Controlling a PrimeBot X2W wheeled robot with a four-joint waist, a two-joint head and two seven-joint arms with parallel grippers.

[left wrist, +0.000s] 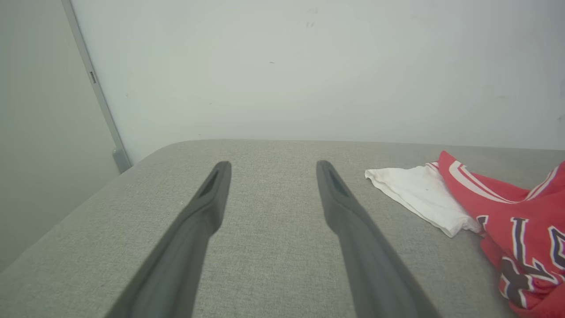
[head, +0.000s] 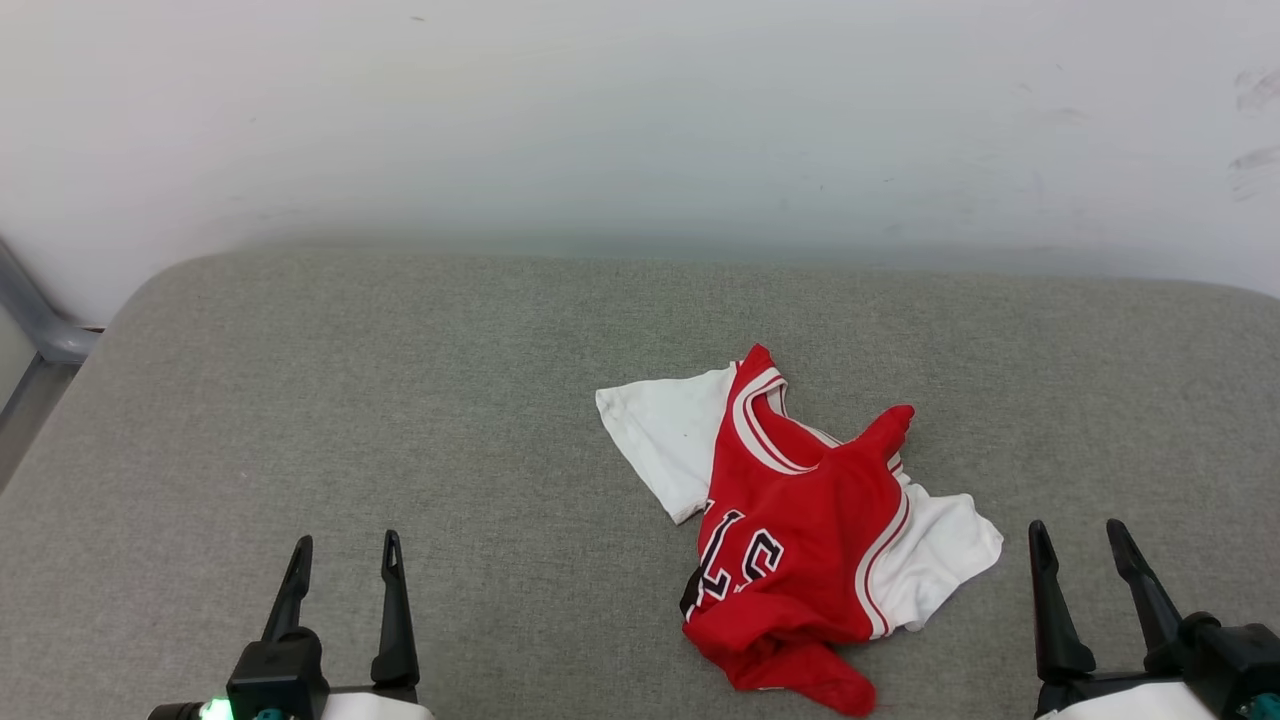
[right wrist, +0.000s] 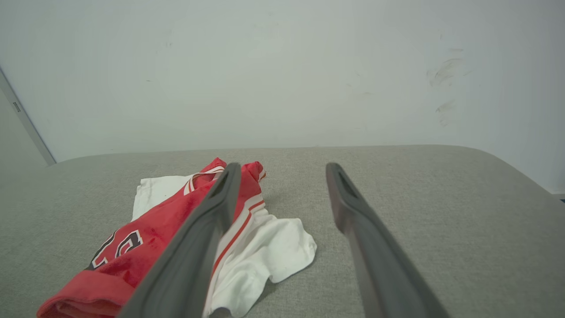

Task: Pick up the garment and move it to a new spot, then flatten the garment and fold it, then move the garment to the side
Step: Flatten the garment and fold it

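Red-and-white garment (head: 800, 540) lies crumpled on grey fabric cushion (head: 300, 400), right of centre in head view, toward the near edge. Red body is bunched: hem end rolled up nearest the robot, collar end w/ striped trim toward the wall (head: 640, 120). Black white-outlined lettering (head: 740, 560) shows on the chest, partly folded under. One white sleeve spreads to the far left of the body, the other to the near right.

Right gripper (head: 1075, 525) sits just right of the garment, near the right-hand sleeve's edge, w/ a strip of cushion btwn, so not touching. Fingers spread wide, empty. In right wrist view the garment (right wrist: 150, 225) lies left of that gripper (right wrist: 283, 164); one finger crosses in front of the red body, and the white sleeve is seen thru the gap btwn fingers.

Left gripper (head: 346, 540) is well apart from the garment, over on the left. Also open, bare cushion btwn its fingers. In left wrist view (left wrist: 272, 163) the garment (left wrist: 521, 212) is at the right edge, off to one side of both fingers.

Count: 1 garment, 2 white sleeves, 2 grippers w/ 2 dark fingers each (4 total), 1 cushion, 1 grey metal bar (head: 40, 320) at far left by the wall.
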